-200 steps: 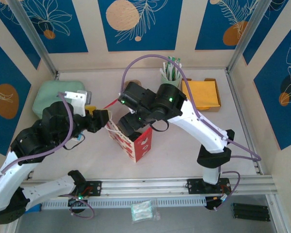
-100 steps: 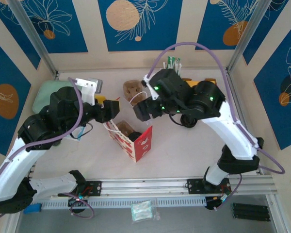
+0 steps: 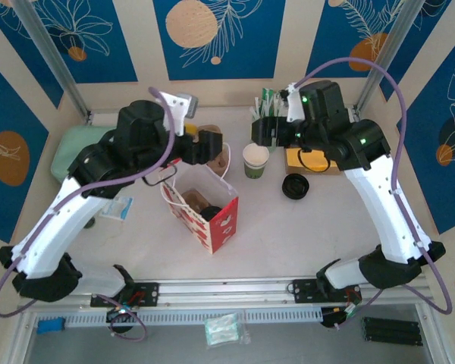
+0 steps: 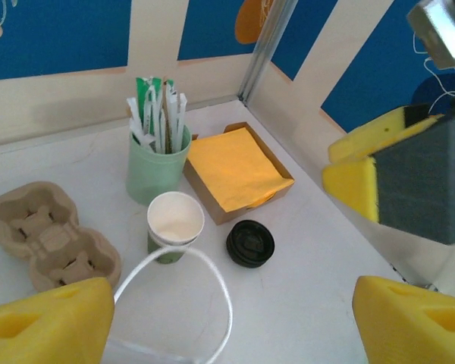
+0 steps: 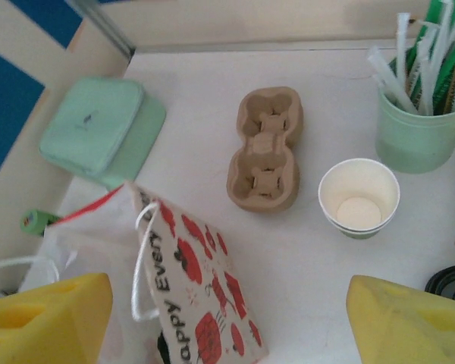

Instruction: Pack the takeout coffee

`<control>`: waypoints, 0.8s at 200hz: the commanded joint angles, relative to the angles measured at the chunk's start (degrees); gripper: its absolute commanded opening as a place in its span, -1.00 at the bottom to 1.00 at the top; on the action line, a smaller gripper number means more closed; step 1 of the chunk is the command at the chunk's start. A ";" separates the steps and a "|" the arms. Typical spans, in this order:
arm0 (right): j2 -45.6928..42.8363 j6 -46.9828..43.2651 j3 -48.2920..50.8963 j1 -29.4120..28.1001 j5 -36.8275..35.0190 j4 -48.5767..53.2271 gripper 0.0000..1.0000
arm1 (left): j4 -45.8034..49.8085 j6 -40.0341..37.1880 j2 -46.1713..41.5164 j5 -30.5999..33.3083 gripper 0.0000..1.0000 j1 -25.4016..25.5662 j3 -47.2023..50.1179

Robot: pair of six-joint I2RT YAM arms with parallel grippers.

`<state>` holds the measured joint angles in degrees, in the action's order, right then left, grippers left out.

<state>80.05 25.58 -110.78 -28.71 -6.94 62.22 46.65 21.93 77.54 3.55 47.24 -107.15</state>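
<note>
The takeout coffee cup, white with a green lower band, stands open and upright behind the bag's right side. It appears again in the left wrist view and the right wrist view. Its black lid lies flat on the table to the cup's right. My left gripper hovers open over the back of the bag, holding nothing. My right gripper hangs open just behind the cup, also holding nothing.
A red-and-white paper bag stands open at centre with something dark inside. Behind it lies a brown cup carrier. A mint tumbler of sticks and a tray of yellow napkins sit at the back right. A green case lies at left.
Both arms lifted away from the bag toward the back, the right one swinging right. The cup and lid came into sight. The left jaws spread wider.
</note>
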 commanded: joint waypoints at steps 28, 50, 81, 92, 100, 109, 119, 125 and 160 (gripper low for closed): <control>2.86 7.07 6.53 13.44 17.07 -10.31 0.56 | -1.95 -3.10 9.69 -2.28 0.82 -0.57 -9.86; 5.82 7.74 7.09 16.74 18.78 -12.26 0.53 | -0.32 -3.82 15.03 -2.58 0.87 -0.71 -15.38; 10.97 7.68 5.74 19.82 18.82 -12.85 0.49 | 1.76 -3.87 21.62 -3.43 0.99 -1.78 -22.21; 12.81 7.89 5.34 20.63 18.85 -13.03 0.47 | 2.54 -3.59 23.58 -4.13 0.99 -2.35 -24.48; 14.31 7.84 4.85 21.05 19.07 -13.10 0.45 | 3.27 -3.40 25.03 -4.63 0.99 -2.88 -26.08; 16.01 7.55 3.97 21.31 19.11 -12.92 0.42 | 3.92 -3.30 26.31 -4.83 0.99 -3.42 -27.67; 17.98 7.03 2.56 21.38 18.90 -12.51 0.40 | 4.51 -3.09 27.35 -5.04 0.99 -4.19 -28.78; 19.31 6.69 1.66 21.38 18.81 -12.35 0.38 | 4.75 -2.83 27.89 -5.34 0.99 -4.63 -29.16; 26.77 5.45 -4.77 21.00 16.51 -10.81 0.23 | 5.11 -1.55 29.17 -7.10 0.99 -6.32 -29.18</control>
<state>103.39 32.42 -110.83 -7.42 10.02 50.28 50.02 19.29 106.17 -1.13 42.04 -134.21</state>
